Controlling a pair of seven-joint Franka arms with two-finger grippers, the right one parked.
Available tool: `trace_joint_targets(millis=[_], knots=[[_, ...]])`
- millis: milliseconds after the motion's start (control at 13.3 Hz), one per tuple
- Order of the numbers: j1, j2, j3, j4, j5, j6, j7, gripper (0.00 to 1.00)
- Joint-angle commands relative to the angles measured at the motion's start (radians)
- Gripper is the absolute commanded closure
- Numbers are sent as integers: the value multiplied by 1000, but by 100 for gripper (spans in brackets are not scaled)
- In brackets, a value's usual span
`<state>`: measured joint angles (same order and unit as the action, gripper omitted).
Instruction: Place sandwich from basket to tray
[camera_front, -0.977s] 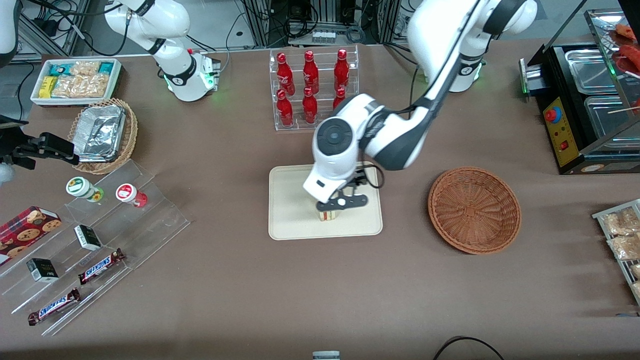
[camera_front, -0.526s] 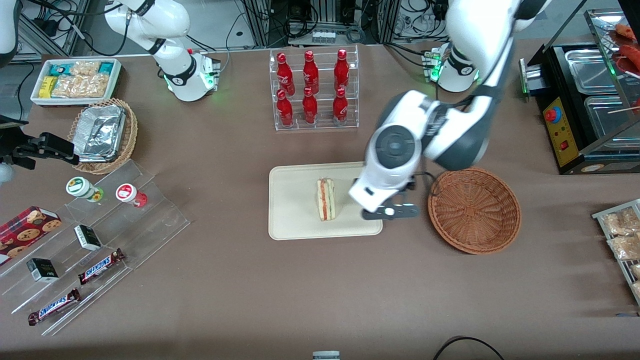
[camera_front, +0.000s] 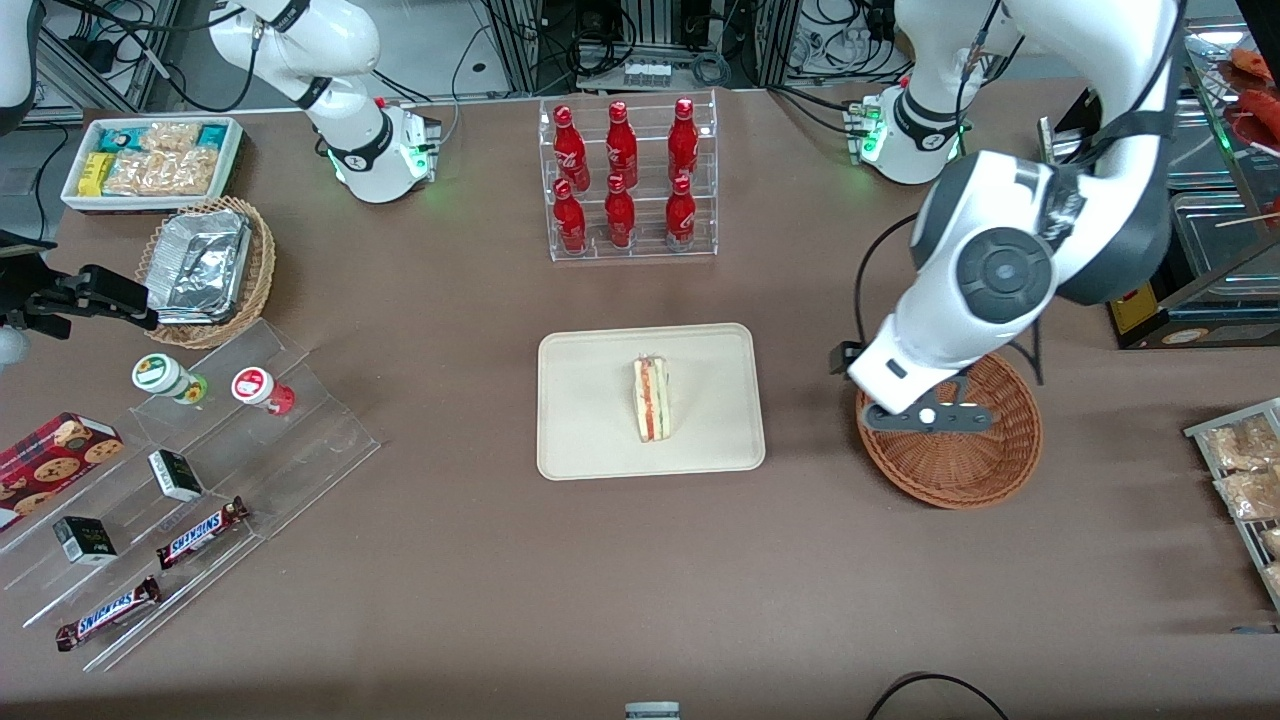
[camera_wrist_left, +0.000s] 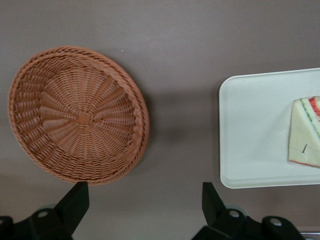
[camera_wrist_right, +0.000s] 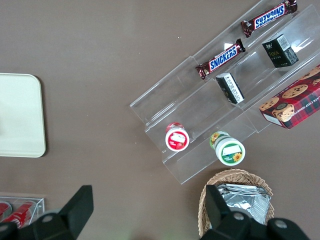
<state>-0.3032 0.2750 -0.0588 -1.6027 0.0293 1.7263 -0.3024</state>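
The sandwich (camera_front: 652, 400) lies on the cream tray (camera_front: 590, 440) near the table's middle, its red and green filling showing along one edge. Nothing touches it. In the left wrist view the sandwich (camera_wrist_left: 305, 132) rests on the tray (camera_wrist_left: 250, 140), and the reddish-brown basket (camera_wrist_left: 77, 117) stands apart from it with nothing inside. My left gripper (camera_front: 930, 418) hangs high over the rim of the basket (camera_front: 960, 475), on the side toward the tray. It is open and holds nothing; the gripper (camera_wrist_left: 144, 195) shows bare tablecloth between its fingers.
A clear rack of red bottles (camera_front: 625, 180) stands farther from the front camera than the tray. A food warmer (camera_front: 1180, 200) and a snack rack (camera_front: 1240, 470) sit at the working arm's end. An acrylic stand with sweets (camera_front: 190, 480) and a foil-filled wicker basket (camera_front: 205, 270) lie toward the parked arm's end.
The gripper let go of the sandwich on the tray, rose, and swung away to above the basket. The sandwich stays on the tray.
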Motion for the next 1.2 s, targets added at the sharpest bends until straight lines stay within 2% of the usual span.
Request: trace_joint_targets(millis=[0, 301, 376, 677, 1128], knots=[[65, -120, -9, -110, -8, 21, 94, 0], [104, -200, -6, -207, -6, 42, 121, 0], [151, -212, -13, -217, -15, 30, 120, 0], [274, -257, -127, -203, -25, -69, 123, 0], [285, -318, -113, -194, -25, -160, 135, 0]])
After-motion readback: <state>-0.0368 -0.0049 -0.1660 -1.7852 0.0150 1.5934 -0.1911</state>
